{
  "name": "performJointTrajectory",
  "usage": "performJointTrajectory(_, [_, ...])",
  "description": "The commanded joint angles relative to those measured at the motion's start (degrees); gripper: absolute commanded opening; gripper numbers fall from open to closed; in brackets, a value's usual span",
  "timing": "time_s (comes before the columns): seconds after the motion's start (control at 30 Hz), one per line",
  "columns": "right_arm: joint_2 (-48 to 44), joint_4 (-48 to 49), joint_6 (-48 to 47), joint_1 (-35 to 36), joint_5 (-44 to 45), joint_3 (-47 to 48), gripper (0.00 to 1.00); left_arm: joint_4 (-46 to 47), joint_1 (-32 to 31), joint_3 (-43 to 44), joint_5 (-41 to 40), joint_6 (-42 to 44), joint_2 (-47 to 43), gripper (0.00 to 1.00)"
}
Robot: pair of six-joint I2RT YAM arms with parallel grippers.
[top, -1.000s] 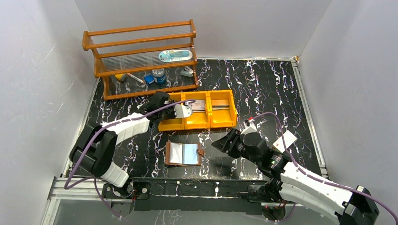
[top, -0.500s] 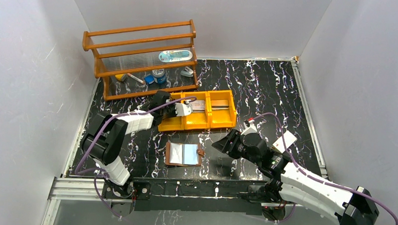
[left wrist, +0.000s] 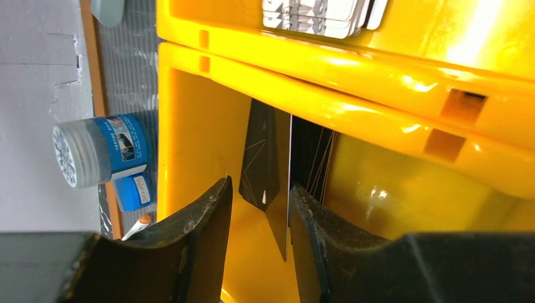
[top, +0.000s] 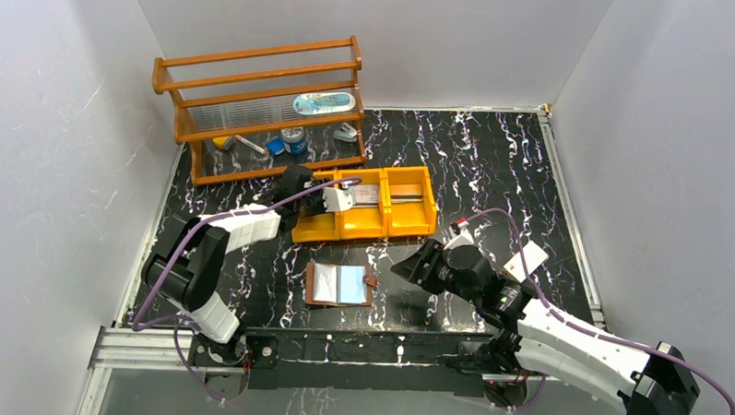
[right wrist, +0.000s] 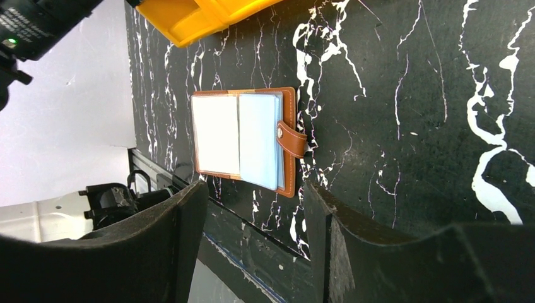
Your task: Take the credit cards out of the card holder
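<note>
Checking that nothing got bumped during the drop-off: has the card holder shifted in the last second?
No. The card holder lies open in the same place on the table, keeping the same gap to the orange tray behind it.

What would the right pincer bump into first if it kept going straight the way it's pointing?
Most likely the open brown card holder, lying right in line ahead of the open right pincer. The pincer tilts down, so it might touch the black table just short of it; depth is unclear.
</note>
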Motion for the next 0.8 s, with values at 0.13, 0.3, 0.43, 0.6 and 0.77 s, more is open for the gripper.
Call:
performJointTrajectory(0.13, [1.1,1.7,0.7,-0.3,-0.6,-0.1,0.66,-3.8,0.6,-0.3,4.2,-2.1,-4.6,0.38])
performJointTrajectory(0.3, [1.4,1.7,0.7,-0.3,-0.8,-0.1,0.66,-4.8,1.1,0.1,3.7,-2.2,-2.9,0.38])
performJointTrajectory(0.43, [1.2,1.5,0.7,-0.4,-0.6,-0.2,0.66,-4.4,1.5,0.7,3.6,-2.3,-2.1,0.37])
performJointTrajectory(0.6, [1.1,1.5,0.7,-0.4,-0.5,-0.2,0.66,-4.9,1.6,2.2,2.2,-1.7,0.2,0.35])
performJointTrajectory(0.77, [1.6,1.4,0.7,-0.4,-0.6,0.2,0.66,-3.8,1.7,2.8,1.1,-2.0,1.6,0.33])
